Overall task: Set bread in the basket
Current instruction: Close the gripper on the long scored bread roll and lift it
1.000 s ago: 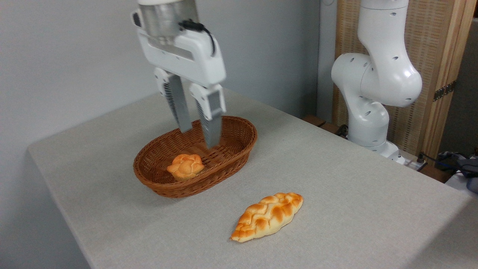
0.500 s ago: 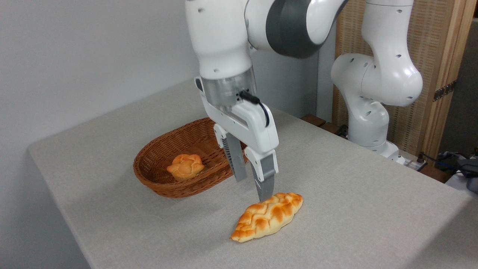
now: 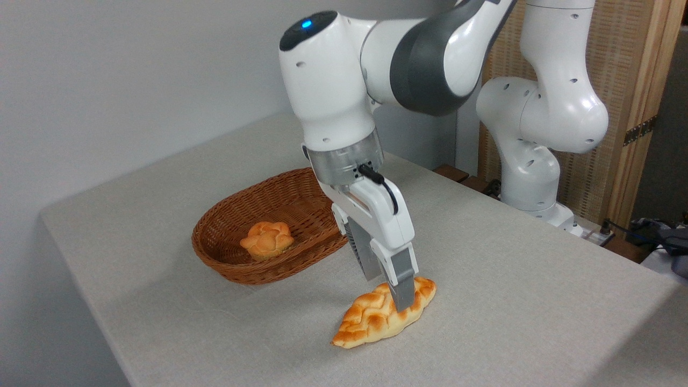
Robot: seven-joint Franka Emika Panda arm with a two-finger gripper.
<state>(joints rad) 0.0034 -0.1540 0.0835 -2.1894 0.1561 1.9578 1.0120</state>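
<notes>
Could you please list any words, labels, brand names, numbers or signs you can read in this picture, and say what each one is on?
None: no readable text shows anywhere.
The arm carries only a blue light, no lettering.
The claw, the bread, the basket and the bun bear no labels.

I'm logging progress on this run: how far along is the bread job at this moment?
Done: only the approach. The gripper is down at the bread, one finger on each side, though contact is unclear. In hand: nothing lifted; the loaf lies on the table. Left: grip, lift, carry to the basket, which holds only a small bun.
</notes>
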